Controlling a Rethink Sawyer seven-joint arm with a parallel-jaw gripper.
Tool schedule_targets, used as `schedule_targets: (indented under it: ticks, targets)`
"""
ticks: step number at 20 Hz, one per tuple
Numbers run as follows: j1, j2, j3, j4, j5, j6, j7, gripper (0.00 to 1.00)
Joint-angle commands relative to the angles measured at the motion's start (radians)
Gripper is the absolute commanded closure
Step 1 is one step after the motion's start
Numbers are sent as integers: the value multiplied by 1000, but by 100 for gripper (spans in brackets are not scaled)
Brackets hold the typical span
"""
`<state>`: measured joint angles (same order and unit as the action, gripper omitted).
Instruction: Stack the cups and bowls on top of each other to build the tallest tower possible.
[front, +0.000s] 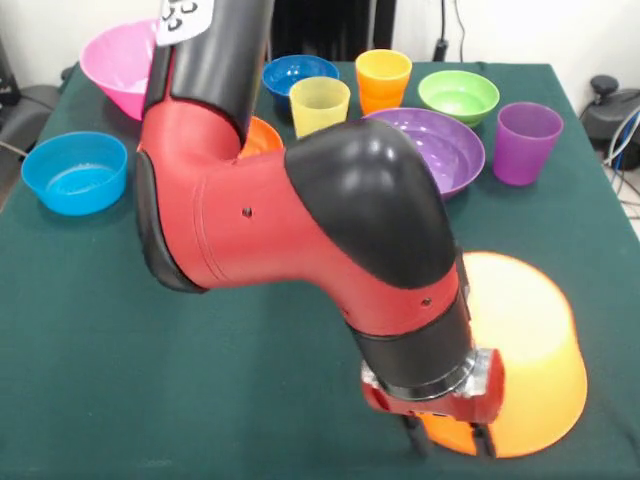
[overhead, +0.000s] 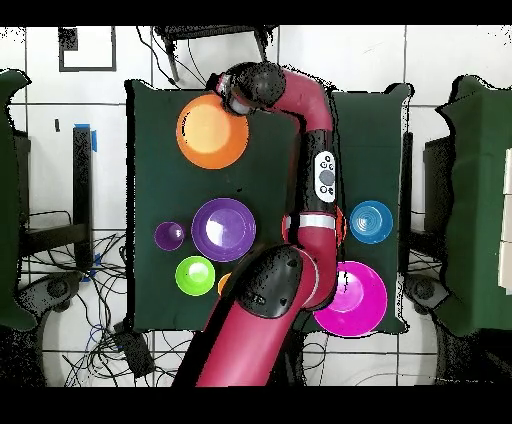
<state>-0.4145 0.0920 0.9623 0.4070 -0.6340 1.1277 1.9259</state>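
Near counter edge, front view: gripper low over the big yellow-orange bowl, which lies tipped/inverted on the green cloth
fingers: two dark fingers point down at the bowl's rim; whether they are spread, closed or clamped on the rim, cannot tell
arm: red and black arm fills the middle of the front view and blocks much of the counter
hidden: orange-red bowl only a sliver behind the arm; blue bowl partly blocked; pink bowl cut by the arm on its right side
hidden overhead: arm covers the yellow cup and the dark blue bowl; only a bit of orange shows beside the green bowl
fingertips: just above the bottom edge in the front view
cups: yellow cup, orange cup, purple cup, all upright, far side, standing separate
other bowls: purple bowl between yellow and purple cups; green bowl behind it; light blue bowl alone at the left
stacking: nothing stacked, all pieces lie singly
counter: dark green cloth, bare in the near left part
room: overhead shows white tiled floor, cables on the floor by the counter's corner
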Motion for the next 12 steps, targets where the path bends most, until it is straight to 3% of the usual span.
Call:
schedule_targets:
  ticks: [1,6,7,12]
  targets:
    - [23,-168,-216,206,-109,-83,-215,0]
    - [24,-262,-307,363,-91,-128,-130,0]
    - [20,-304,-328,428,-87,-160,-103,0]
    - [39,-385,-405,560,-106,-254,-16,0]
